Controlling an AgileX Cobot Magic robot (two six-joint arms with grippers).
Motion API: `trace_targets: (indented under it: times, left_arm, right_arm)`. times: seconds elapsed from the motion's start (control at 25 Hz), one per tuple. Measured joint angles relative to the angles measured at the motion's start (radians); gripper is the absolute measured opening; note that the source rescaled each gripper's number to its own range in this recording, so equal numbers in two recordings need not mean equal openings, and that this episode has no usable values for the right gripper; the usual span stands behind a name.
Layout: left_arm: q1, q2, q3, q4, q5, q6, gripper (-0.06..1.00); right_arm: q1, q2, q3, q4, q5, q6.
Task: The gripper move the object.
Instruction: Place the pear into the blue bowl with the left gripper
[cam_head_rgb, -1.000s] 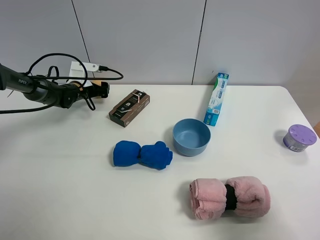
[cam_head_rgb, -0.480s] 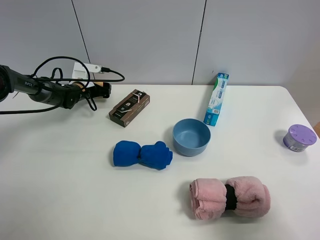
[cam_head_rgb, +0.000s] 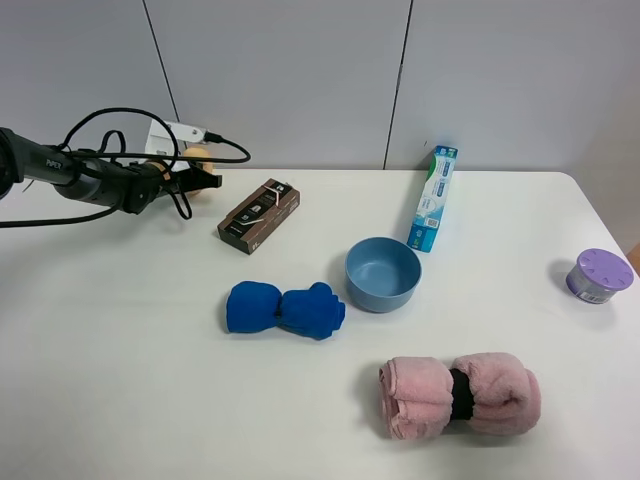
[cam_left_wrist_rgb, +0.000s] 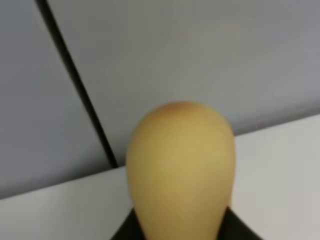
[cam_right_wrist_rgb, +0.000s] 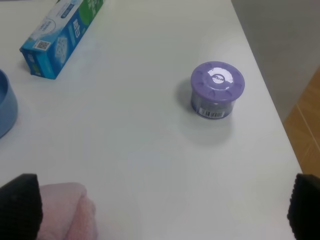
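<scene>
The object, a small orange-tan fruit (cam_head_rgb: 197, 155), is at the back left of the table, close to the wall. My left gripper (cam_head_rgb: 202, 172), a black arm end with a white mount and cables, is shut on it. In the left wrist view the fruit (cam_left_wrist_rgb: 181, 170) fills the middle, with dark fingers (cam_left_wrist_rgb: 125, 231) hugging its base and the grey wall behind. My right gripper (cam_right_wrist_rgb: 162, 207) is open and empty, with only its dark fingertips (cam_right_wrist_rgb: 20, 205) showing at the frame corners. It is out of the exterior high view.
A brown box (cam_head_rgb: 258, 215) lies right of the left gripper. A blue bowl (cam_head_rgb: 383, 272), a blue cloth (cam_head_rgb: 285, 308), a pink towel roll (cam_head_rgb: 458, 394) and a toothpaste box (cam_head_rgb: 434, 197) sit mid-table. A purple lidded container (cam_head_rgb: 598, 275) stands near the right edge and shows in the right wrist view (cam_right_wrist_rgb: 217, 89).
My left gripper has shifted slightly back near the wall. The fruit now shows beside the white mount. Nothing else on the table has moved.
</scene>
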Motion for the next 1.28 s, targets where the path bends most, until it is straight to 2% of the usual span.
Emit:
trace_targets:
  times: [0.24, 0.48, 0.64, 0.76, 0.92, 1.0, 1.12, 1.28]
  left_arm:
    - [-0.018, -0.139, 0.034, 0.033, 0.103, -0.117, 0.03]
    - [-0.062, -0.384, 0.163, 0.036, 0.179, -0.188, 0.02]
    - [-0.128, -0.554, 0.239, 0.036, 0.235, -0.195, 0.02]
    - [-0.206, -0.658, 0.254, 0.032, 0.313, -0.195, 0.01]
    - [-0.327, -0.764, 0.254, -0.036, 0.422, -0.193, 0.01]
    - [-0.398, -0.8, 0.254, -0.094, 0.494, -0.161, 0.01]
    - [-0.505, -0.819, 0.254, -0.193, 0.613, -0.029, 0.01]
    - [-0.614, -0.819, 0.256, -0.306, 0.752, 0.282, 0.01]
  right_arm:
    - [0.0, 0.0, 0.0, 0.0, 0.0, 0.0]
    - [0.0, 0.0, 0.0, 0.0, 0.0, 0.0]
    - [0.0, 0.0, 0.0, 0.0, 0.0, 0.0]
    - [0.0, 0.0, 0.0, 0.0, 0.0, 0.0]
    - [0.0, 0.0, 0.0, 0.0, 0.0, 0.0]
    - [0.0, 0.0, 0.0, 0.0, 0.0, 0.0]
    - [0.0, 0.0, 0.0, 0.0, 0.0, 0.0]
    - [0.0, 0.0, 0.0, 0.0, 0.0, 0.0]
